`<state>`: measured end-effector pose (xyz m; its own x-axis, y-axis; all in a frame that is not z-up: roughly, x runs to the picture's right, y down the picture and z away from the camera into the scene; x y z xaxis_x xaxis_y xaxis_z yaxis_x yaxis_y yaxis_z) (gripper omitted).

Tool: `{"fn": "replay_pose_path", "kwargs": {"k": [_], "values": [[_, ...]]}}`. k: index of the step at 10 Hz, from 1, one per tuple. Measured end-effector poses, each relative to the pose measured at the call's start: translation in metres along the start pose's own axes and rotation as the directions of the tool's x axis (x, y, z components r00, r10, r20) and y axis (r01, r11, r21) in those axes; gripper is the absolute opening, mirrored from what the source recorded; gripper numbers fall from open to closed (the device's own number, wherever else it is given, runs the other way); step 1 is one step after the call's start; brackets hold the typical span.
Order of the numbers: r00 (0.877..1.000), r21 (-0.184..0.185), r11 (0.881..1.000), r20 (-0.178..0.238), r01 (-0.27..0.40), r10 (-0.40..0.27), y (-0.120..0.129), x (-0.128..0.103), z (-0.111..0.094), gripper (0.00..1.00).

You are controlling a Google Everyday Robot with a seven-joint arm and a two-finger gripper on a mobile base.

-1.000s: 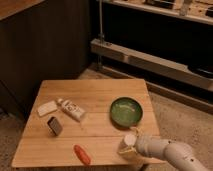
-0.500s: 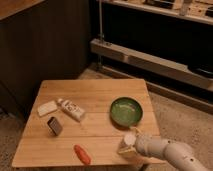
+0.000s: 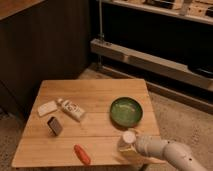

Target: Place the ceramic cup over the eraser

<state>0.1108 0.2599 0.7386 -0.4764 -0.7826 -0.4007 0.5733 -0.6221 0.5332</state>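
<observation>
The small white ceramic cup [image 3: 129, 136] is at the table's front right, just in front of the green bowl [image 3: 126, 111]. My gripper [image 3: 126, 146] is at the end of the white arm that comes in from the lower right, and it is closing on the cup. A flat white block that looks like the eraser [image 3: 47, 107] lies at the left side of the table, far from the cup and the gripper.
A white printed tube [image 3: 71, 110] lies next to the eraser. A small dark block [image 3: 55, 125] stands in front of it. An orange-red object [image 3: 82, 154] lies near the front edge of the wooden table [image 3: 95, 90]. Metal shelving stands behind.
</observation>
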Motion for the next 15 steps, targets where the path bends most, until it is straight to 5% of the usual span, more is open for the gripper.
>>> {"fn": "replay_pose_path", "kwargs": {"k": [4, 10, 12, 15], "values": [[1.000, -0.048, 0.999, -0.004, -0.006, 0.006, 0.002, -0.001, -0.004, 0.02], [0.997, -0.086, 0.996, -0.065, 0.038, -0.044, -0.007, 0.013, -0.016, 0.00], [0.988, -0.080, 0.986, -0.036, 0.146, -0.149, -0.035, 0.040, -0.027, 0.00], [0.984, -0.043, 0.983, -0.008, 0.180, -0.180, -0.047, 0.077, -0.030, 0.00]]}}
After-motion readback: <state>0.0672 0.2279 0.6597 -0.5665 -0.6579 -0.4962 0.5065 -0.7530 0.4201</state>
